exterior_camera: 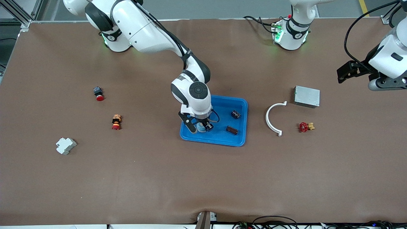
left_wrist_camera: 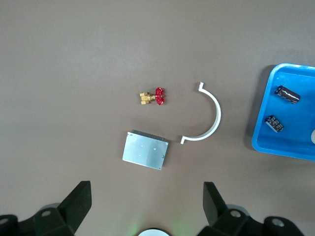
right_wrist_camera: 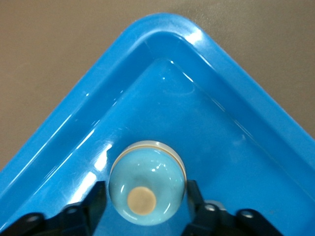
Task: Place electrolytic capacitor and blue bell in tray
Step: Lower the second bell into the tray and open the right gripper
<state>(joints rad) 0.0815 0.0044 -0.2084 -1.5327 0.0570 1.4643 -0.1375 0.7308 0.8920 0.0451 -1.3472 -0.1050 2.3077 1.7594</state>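
Reaching down into the blue tray (exterior_camera: 237, 103), the right gripper (exterior_camera: 201, 127) sits low in the corner nearest the front camera toward the right arm's end, its fingers (right_wrist_camera: 93, 204) flanking the pale blue bell (right_wrist_camera: 147, 183). The bell looks to rest on the tray floor; the jaws stand close on either side of its dome, but whether they are touching it or have let go I cannot tell. The raised rim curves round just beside the bell on two sides, leaving little room there and open floor toward the tray's middle.

Two dark capacitors lie toward the left arm's end of the tray: one electrolytic capacitor (exterior_camera: 232, 130) nearer the front camera, another (exterior_camera: 235, 114) farther from it, both well apart from the bell.

The left gripper (left_wrist_camera: 147, 199) waits in the air over bare table, jaws wide and holding nothing. Near it lie a grey metal box (exterior_camera: 306, 96), a white curved bracket (exterior_camera: 273, 118) and a red-handled brass valve (exterior_camera: 306, 127).

Toward the right arm's end, well apart from the tray, lie a red push button (exterior_camera: 98, 93), a second red button part (exterior_camera: 116, 122) and a white plastic block (exterior_camera: 65, 145).
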